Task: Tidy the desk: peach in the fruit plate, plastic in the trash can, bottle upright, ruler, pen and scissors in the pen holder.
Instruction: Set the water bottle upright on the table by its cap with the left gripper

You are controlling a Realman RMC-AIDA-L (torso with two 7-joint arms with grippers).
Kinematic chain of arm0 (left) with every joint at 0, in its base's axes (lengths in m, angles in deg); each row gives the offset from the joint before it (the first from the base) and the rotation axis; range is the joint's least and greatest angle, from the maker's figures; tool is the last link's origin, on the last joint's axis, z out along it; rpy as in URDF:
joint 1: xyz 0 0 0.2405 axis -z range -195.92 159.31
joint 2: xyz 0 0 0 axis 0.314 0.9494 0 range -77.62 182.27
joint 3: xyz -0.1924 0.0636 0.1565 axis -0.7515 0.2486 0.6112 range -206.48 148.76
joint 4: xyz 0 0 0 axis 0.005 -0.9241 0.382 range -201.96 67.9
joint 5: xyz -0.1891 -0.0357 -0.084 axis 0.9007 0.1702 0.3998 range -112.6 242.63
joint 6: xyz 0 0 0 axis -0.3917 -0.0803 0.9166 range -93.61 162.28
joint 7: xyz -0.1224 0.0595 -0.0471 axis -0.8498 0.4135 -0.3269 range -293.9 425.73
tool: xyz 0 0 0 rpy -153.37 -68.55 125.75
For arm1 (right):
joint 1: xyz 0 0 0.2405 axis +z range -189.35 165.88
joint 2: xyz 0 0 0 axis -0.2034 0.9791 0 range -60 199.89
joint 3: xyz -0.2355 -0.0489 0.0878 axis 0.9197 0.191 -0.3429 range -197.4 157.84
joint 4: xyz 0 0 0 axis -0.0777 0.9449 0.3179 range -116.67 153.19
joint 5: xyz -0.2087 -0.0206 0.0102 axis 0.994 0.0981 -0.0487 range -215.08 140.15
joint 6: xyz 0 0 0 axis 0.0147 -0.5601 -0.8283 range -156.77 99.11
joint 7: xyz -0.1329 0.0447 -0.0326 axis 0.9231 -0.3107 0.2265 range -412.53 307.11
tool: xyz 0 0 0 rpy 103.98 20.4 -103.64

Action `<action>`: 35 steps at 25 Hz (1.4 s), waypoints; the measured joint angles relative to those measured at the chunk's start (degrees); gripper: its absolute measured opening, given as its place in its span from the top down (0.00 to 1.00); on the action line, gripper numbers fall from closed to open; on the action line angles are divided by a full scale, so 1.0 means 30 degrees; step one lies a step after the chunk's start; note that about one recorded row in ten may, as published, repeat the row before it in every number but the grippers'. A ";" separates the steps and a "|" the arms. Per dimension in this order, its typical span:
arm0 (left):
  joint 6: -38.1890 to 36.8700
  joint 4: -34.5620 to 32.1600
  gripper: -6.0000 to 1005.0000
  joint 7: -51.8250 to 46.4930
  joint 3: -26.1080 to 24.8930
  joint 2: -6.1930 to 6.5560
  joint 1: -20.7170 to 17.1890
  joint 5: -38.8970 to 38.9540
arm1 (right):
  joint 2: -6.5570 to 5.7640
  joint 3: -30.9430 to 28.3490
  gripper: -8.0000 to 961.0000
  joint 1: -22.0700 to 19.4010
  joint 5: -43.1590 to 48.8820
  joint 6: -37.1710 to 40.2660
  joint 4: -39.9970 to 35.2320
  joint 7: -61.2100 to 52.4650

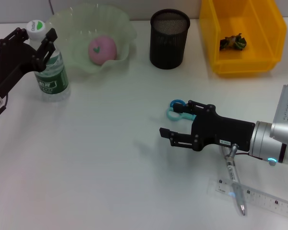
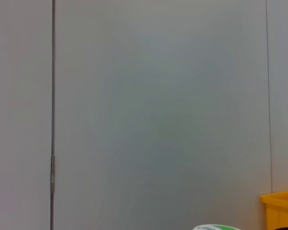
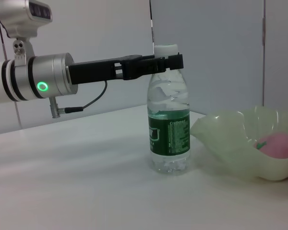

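Scissors (image 1: 176,109) lie on the white worktop (image 1: 96,167), mostly hidden under the right end effector (image 1: 175,122); only the blue loop handles show, past its far finger. That end effector hovers low with its fingers apart, holding nothing. Nearer than the scissors, the pen (image 1: 234,179) lies with its upper end tucked beneath the right wrist and its tip across the ruler (image 1: 259,198), which runs off the head view's edge.

Well to the left of the scissors the bottle (image 1: 49,67) stands upright, cap up. The left end effector (image 1: 36,36) sits at its neck with a finger on either side; whether the fingers press on it cannot be told. The left wrist view catches only a sliver of the cap.

Farther back, the plate (image 1: 120,28) holds the peach (image 1: 102,49) and stands just beside the bottle. The mesh pen holder (image 1: 169,40) stands beyond the scissors, and the yellow trash can (image 1: 269,38) to its right holds a small dark crumpled scrap (image 1: 233,43), too small to make out.
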 joint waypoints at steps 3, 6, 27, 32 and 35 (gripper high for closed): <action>-0.0008 -0.0005 0.55 0.0000 -0.0005 0.0000 0.0000 0.0001 | 0.0000 0.0015 0.26 0.0067 -0.0001 -0.0012 0.0039 0.0001; -0.0019 0.0004 0.55 0.0000 -0.0046 0.0000 0.0000 0.0002 | 0.0000 -0.0002 0.26 0.0082 0.0000 -0.0029 0.0043 0.0000; -0.0113 -0.0029 0.55 -0.0464 -0.0069 0.0039 -0.0088 0.0519 | 0.0000 -0.0030 0.27 0.0081 0.0001 -0.0065 0.0044 0.0001; -0.0131 -0.0033 0.51 -0.0469 -0.0069 0.0045 -0.0106 0.0519 | 0.0000 -0.0029 0.27 0.0082 0.0000 -0.0060 0.0044 0.0000; -0.0190 -0.0044 0.46 -0.0471 -0.0067 0.0058 -0.0143 0.0533 | 0.0000 -0.0029 0.27 0.0081 0.0001 -0.0058 0.0044 0.0001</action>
